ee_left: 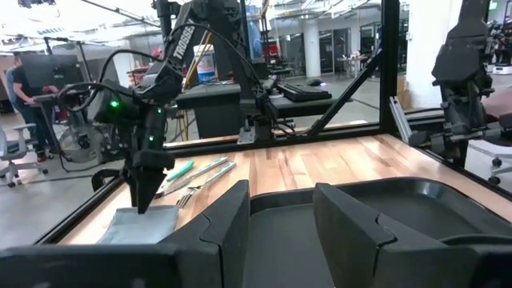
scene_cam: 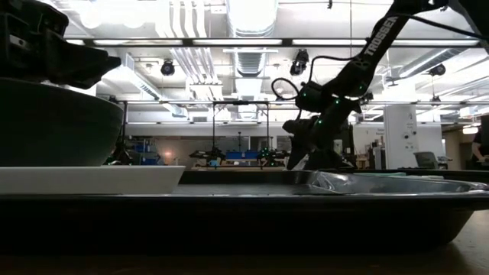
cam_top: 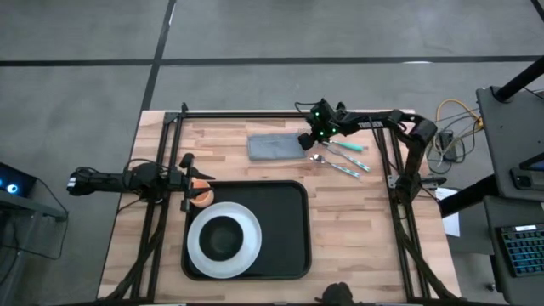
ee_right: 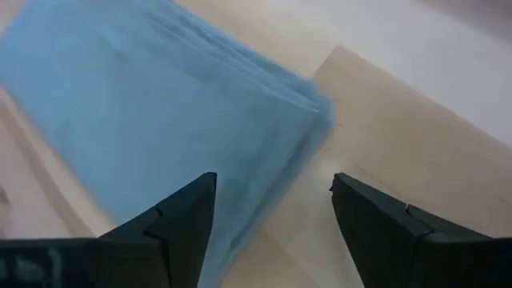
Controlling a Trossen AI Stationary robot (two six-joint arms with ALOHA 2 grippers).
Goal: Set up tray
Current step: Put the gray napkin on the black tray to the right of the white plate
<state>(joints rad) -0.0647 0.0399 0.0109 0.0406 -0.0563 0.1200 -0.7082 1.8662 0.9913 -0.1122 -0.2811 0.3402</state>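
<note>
Black tray (cam_top: 285, 229) lies flat on the wooden table (cam_top: 229, 140), at the table's near-middle part. White plate (cam_top: 223, 240) sits inside the tray at its left end, dark bowl (cam_top: 223, 237) on the plate. The low view shows the tray rim close up with plate and bowl at one end.

Left gripper (cam_top: 189, 181) hangs just off the tray's far-left corner, above the table, arm reaching in from the table's left edge. Something orange (cam_top: 202, 194) shows right at its fingers, touching the tray's corner area; cannot tell what it is or whether it is pinched. In the left wrist view its fingers (ee_left: 232, 220) stand partly apart over the tray's edge.

Folded grey-blue cloth (cam_top: 274, 146) lies on the table beyond the tray's far edge, apart from it. Right gripper (cam_top: 308, 139) is at the cloth's right end, pointing down; its fingers (ee_right: 188, 212) are spread wide, straddling the cloth's edge, nothing pinched.

Cutlery with teal handles (cam_top: 342, 157) lies just right of the cloth, beyond the tray's far-right corner.
</note>
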